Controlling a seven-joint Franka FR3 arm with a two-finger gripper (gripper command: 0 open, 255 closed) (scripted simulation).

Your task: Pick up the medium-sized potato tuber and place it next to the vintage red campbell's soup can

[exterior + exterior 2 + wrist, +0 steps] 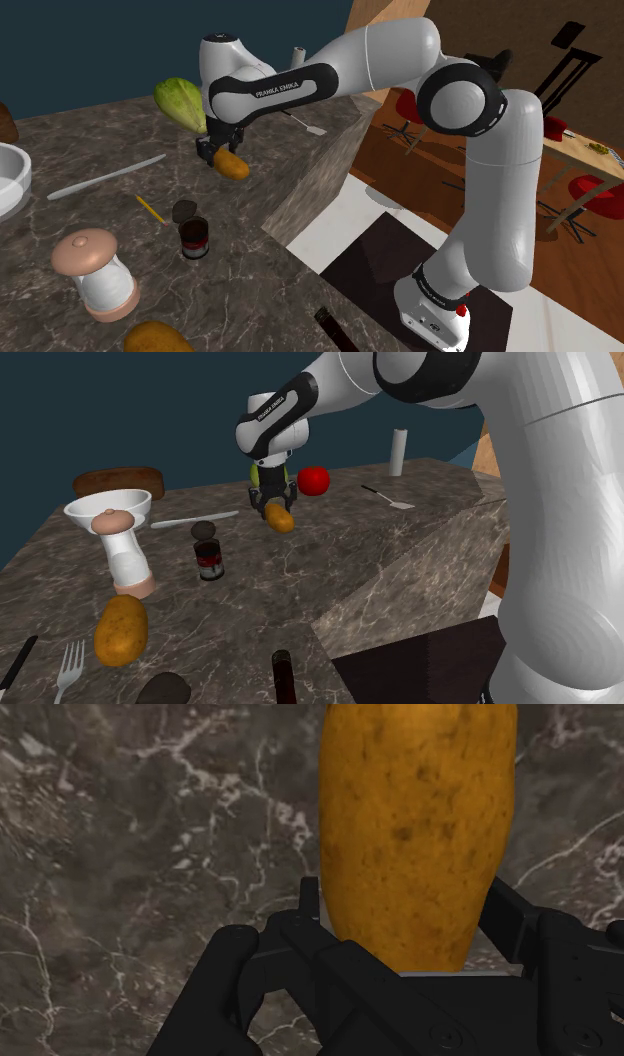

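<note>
On the dark marbled counter [250, 285] you have the potato [233, 166] lying with one end between the open jaws of the gripper [218, 157]. It still rests on the stone, not yet lifted. The can [195, 240] stands upright, well apart from it, with bare counter beside it for the drop. A bigger potato [121, 629] lies past the can; don't confuse them. In the wrist view the gripper fingers hide the potato's near end and its far end is cut off. The can's label is unreadable.
</note>
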